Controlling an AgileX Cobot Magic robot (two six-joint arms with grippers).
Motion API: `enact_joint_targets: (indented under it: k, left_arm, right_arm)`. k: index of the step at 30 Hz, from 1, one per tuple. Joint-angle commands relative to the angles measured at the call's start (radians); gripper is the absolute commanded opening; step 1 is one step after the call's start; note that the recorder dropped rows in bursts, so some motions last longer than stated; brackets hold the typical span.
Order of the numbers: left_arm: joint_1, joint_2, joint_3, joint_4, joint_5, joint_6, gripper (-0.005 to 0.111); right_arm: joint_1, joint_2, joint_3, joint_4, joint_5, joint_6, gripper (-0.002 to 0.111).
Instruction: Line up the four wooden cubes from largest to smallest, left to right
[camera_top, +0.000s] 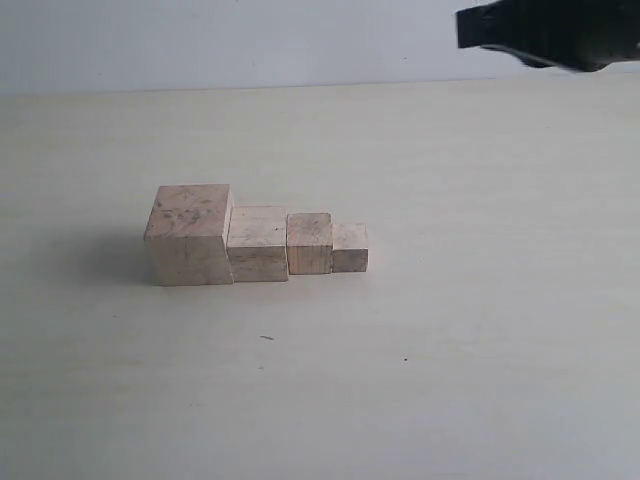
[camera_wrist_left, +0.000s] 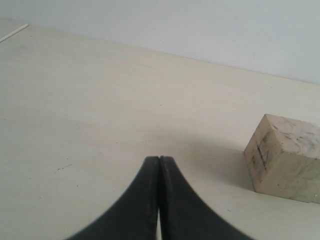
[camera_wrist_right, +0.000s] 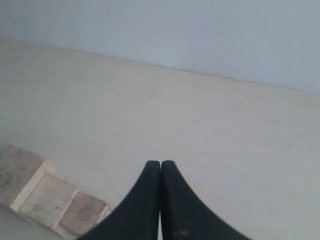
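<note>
Four pale wooden cubes stand touching in a row on the table in the exterior view: the largest cube (camera_top: 190, 234) at the left, then the second cube (camera_top: 258, 243), the third cube (camera_top: 309, 243) and the smallest cube (camera_top: 350, 248) at the right. The left wrist view shows my left gripper (camera_wrist_left: 159, 159) shut and empty, with the largest cube (camera_wrist_left: 285, 158) off to one side. My right gripper (camera_wrist_right: 160, 163) is shut on nothing, well apart from the row of cubes (camera_wrist_right: 47, 197). A dark piece of the right arm (camera_top: 545, 35) hangs at the upper right, high above the table.
The pale table (camera_top: 450, 350) spreads on all sides of the row. A light wall (camera_top: 250, 40) rises behind its far edge. A thin white strip (camera_wrist_left: 14, 33) lies near the table's edge in the left wrist view.
</note>
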Motion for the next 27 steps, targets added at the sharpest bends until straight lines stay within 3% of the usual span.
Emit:
enact_joint_targets:
  k: [1, 6, 11, 17, 27]
  left_arm:
    - [-0.003, -0.005, 0.002, 0.002, -0.006, -0.001, 0.000]
    - [-0.003, -0.005, 0.002, 0.002, -0.006, -0.001, 0.000]
    - [-0.003, -0.005, 0.002, 0.002, -0.006, -0.001, 0.000]
    - [-0.003, -0.005, 0.002, 0.002, -0.006, -0.001, 0.000]
    - [-0.003, -0.005, 0.002, 0.002, -0.006, -0.001, 0.000]
  right_arm:
    - [-0.103, -0.090, 0.004, -0.036, 0.031, -0.024, 0.000]
    - [-0.264, -0.240, 0.031, -0.066, 0.108, -0.028, 0.000]
    - [-0.465, -0.503, 0.228, -0.079, 0.099, -0.069, 0.000]
    - [-0.474, -0.761, 0.458, -0.092, 0.089, -0.067, 0.000]
    - [-0.474, -0.822, 0.654, -0.088, -0.017, 0.002, 0.000]
